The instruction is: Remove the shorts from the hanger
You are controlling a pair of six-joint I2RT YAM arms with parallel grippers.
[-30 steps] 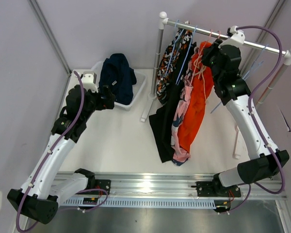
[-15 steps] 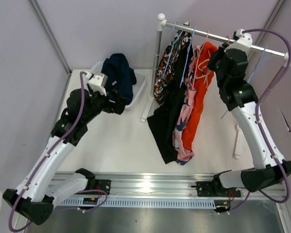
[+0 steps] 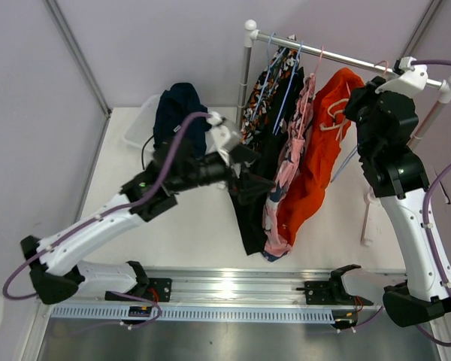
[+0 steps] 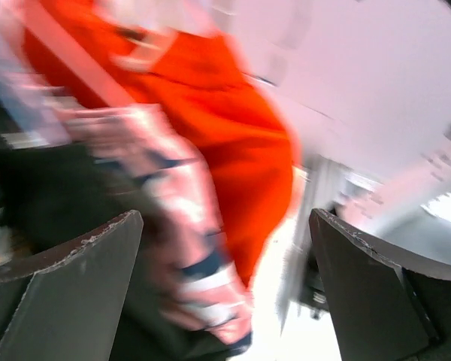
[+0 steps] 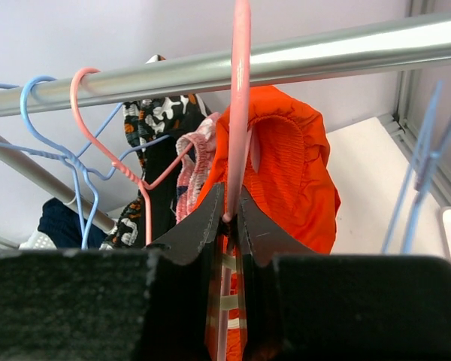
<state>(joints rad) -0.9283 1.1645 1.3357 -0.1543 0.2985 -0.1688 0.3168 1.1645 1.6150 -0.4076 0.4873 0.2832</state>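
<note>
Four shorts hang on a rail (image 3: 323, 51): blotch-patterned (image 3: 264, 83), black (image 3: 248, 210), pink printed (image 3: 284, 177) and orange-red (image 3: 316, 162). Navy shorts (image 3: 179, 113) lie in a white bin (image 3: 137, 129). My right gripper (image 3: 363, 96) is up at the rail, shut on the pink hanger (image 5: 237, 113) that carries the orange-red shorts (image 5: 293, 173); its jaws (image 5: 231, 218) pinch the hanger's stem. My left gripper (image 3: 259, 180) is open beside the black and pink shorts. In the blurred left wrist view the pink shorts (image 4: 188, 248) lie between its open jaws (image 4: 225, 286).
The rail's white posts stand at left (image 3: 244, 98) and right (image 3: 436, 113). Blue hangers (image 5: 52, 128) and another pink hanger (image 5: 113, 143) hook the rail (image 5: 301, 56). Loose hangers (image 3: 364, 218) lean at the right. Grey walls close in on both sides.
My left arm has swung right from the bin to the hanging shorts. My right gripper has slid the orange-red shorts' hanger right along the rail, away from the others.
</note>
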